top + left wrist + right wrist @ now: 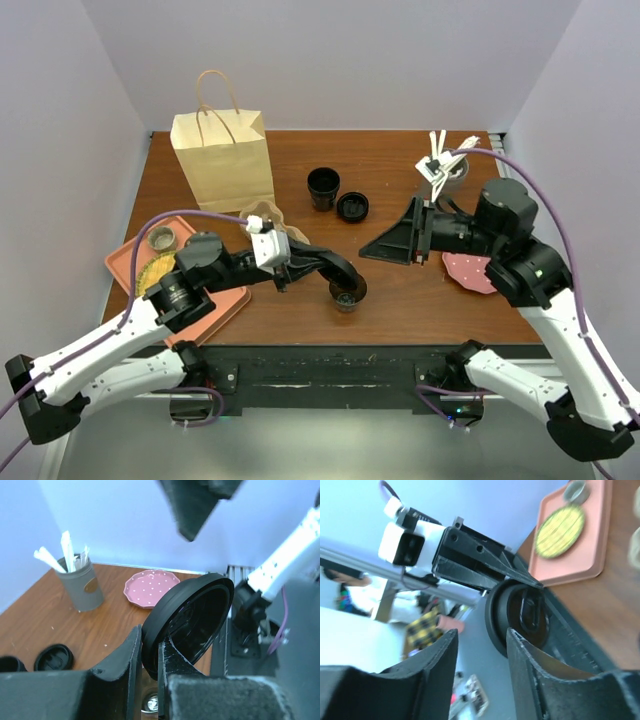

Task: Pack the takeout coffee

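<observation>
Left gripper [149, 641] pinches a black plastic sip lid by its rim; right gripper [482, 635] stands parted and empty.

The left wrist view shows the narrow left jaws nipping the rim, with the lid tipped up on edge and a glossy hollow face towards the camera. Beyond the jaws lie a loose round black plastic lid [52, 656], then a grey cylindrical holder of white sticks [80, 587] and a pink dotted plate [150, 587]. Only the right wrist view shows the lid's other face and its oval recess, framed in the gap between the right jaws. Farther off there is a salmon rectangular tray [570, 565] carrying a yellow round dish [560, 524]. Only the top view shows the tan paper bag with handles [222, 160], far past both jaws.
</observation>
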